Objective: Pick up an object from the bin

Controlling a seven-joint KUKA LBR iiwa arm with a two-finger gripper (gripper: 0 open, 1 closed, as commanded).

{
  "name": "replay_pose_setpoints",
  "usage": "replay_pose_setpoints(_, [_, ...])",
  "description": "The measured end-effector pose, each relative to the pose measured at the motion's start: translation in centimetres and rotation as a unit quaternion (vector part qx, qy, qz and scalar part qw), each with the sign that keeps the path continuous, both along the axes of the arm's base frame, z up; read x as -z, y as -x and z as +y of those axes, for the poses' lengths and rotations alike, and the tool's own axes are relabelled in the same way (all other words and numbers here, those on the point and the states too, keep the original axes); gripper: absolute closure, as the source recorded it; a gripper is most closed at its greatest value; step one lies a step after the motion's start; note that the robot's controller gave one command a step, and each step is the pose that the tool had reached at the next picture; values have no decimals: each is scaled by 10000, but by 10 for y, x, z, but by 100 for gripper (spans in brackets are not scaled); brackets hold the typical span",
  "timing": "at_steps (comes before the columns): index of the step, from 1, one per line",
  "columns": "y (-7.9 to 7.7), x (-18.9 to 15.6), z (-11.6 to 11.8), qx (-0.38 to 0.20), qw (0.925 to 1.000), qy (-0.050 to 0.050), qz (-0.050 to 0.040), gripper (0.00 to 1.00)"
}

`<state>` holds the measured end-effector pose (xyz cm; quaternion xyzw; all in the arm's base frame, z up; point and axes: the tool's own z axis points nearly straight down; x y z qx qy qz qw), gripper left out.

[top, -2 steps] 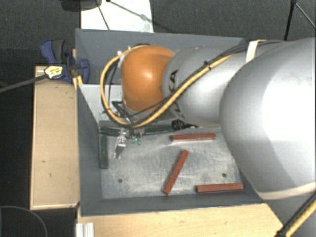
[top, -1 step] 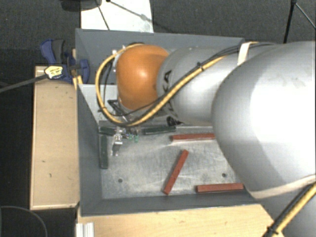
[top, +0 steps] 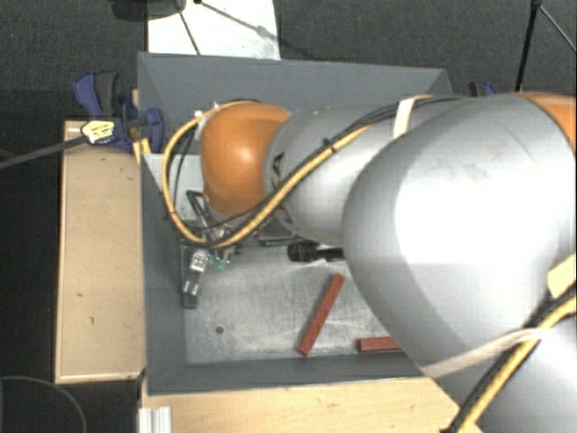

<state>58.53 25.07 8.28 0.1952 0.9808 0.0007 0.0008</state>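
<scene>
A KUKA arm [top: 433,206] reaches from the right into a grey metal bin [top: 270,84], its wrist capped by an orange cover [top: 234,165] and looped with yellow and black cables [top: 176,165]. The gripper [top: 191,283] hangs low in the bin's left part, just beside the left wall and above the speckled grey floor. From this angle it cannot be told how far the claw stands open, nor whether it has hold of anything. The nearest loose thing is a dark, stubby black cylinder [top: 311,253], lying on its side to the right of the gripper and apart from it, with its far end hidden beneath the arm. Further right and nearer the front wall lies a long red-brown bar [top: 321,314], flat on the floor and slanted, its lower end pointing toward the front left and its upper end running up toward the arm; it is well apart from the gripper. A second red-brown piece [top: 379,344] lies along the front wall at the right, partly covered by the arm's broad silver body, and is the farthest of the three from the claw. The floor between the gripper and the slanted bar is bare grey metal.
</scene>
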Motion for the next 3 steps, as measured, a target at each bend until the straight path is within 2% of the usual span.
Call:
replay_pose_setpoints(1, [-8, 3, 5, -960, 9954, -23, -49, 100])
replay_pose_setpoints(2, [-8, 3, 5, -946, 9955, -25, -50, 100])
replay_pose_setpoints(3, [-10, -43, 5, -941, 9956, -6, -22, 100])
